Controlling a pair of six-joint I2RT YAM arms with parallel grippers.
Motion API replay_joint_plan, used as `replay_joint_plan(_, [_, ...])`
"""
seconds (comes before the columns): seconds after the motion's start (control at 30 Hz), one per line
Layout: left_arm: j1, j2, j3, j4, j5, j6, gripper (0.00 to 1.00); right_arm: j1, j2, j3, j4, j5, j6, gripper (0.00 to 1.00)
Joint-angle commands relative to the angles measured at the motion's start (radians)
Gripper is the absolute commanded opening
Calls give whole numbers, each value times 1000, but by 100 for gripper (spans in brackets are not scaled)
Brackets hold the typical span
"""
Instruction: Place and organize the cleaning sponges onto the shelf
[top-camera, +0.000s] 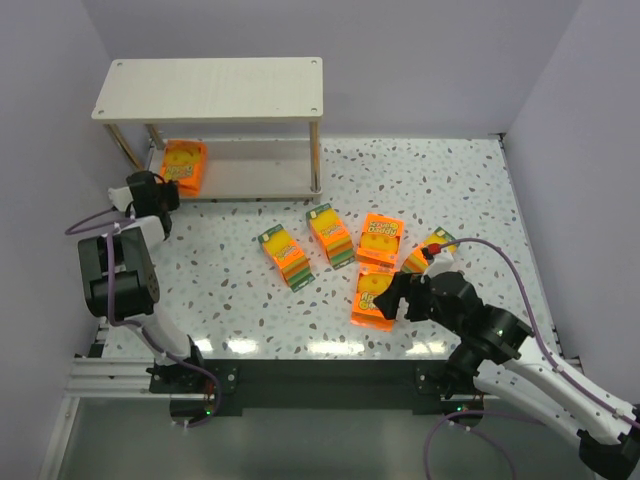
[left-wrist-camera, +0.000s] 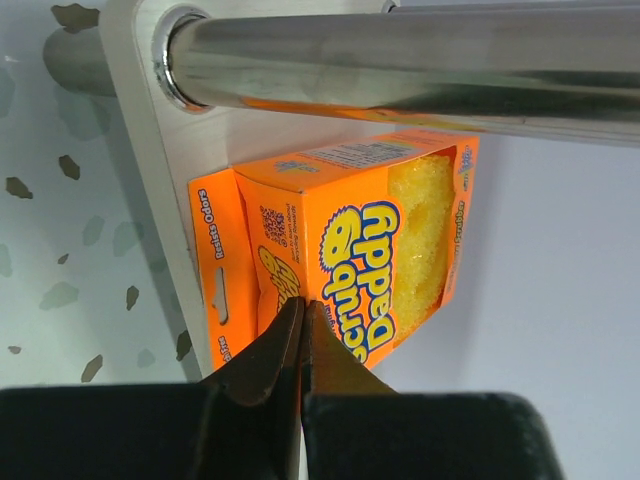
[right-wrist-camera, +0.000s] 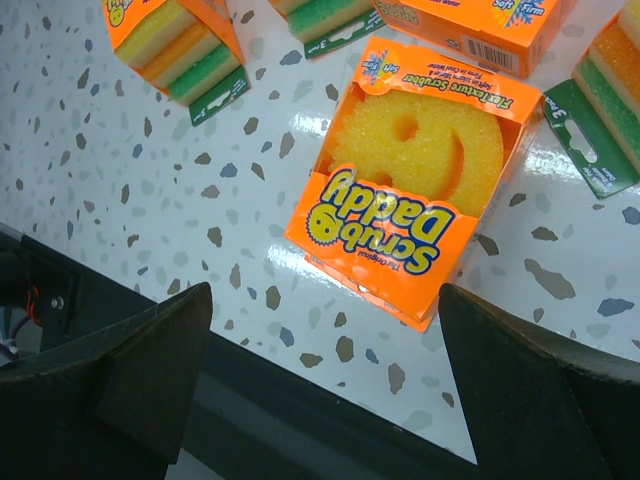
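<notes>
The shelf (top-camera: 215, 88) stands toward 11 o'clock on the table (top-camera: 450, 180) in the top view. One orange sponge pack (top-camera: 184, 165) lies on its lower board, at the left end. The left gripper (top-camera: 158, 192) sits just at 8 o'clock of that pack with its jaws pressed together and nothing between them. In the left wrist view the closed tips are right at the pack's printed face (touching or a hair off, I cannot tell).

Five more packs lie on the table between its middle and 4 o'clock. Three are striped blocks: the first block (top-camera: 284, 257), the second block (top-camera: 330, 234) and the third block (top-camera: 432, 245). There is also a flat box (top-camera: 381, 238), and a smiley pack (top-camera: 373, 297) at 6 o'clock of that box. The right gripper (top-camera: 395, 298) hangs over the smiley pack with its jaws spread wide, gripping nothing.
</notes>
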Motion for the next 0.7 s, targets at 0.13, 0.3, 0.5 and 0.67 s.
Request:
replay_joint_plan(0.13, [-9, 12, 50, 19, -1, -2, 2, 1, -3, -4, 33, -17, -2, 99])
replay_joint_plan(0.3, [-9, -67, -32, 123, 37, 30, 30, 3, 4, -10, 47, -23, -4, 99])
replay_joint_plan(0.5, [-9, -186, -118, 198, 100, 119, 61, 1, -5, -20, 51, -28, -5, 99])
replay_joint_plan(0.67, [-23, -340, -208, 188, 194, 235, 68, 1, -8, -30, 64, -25, -7, 99])
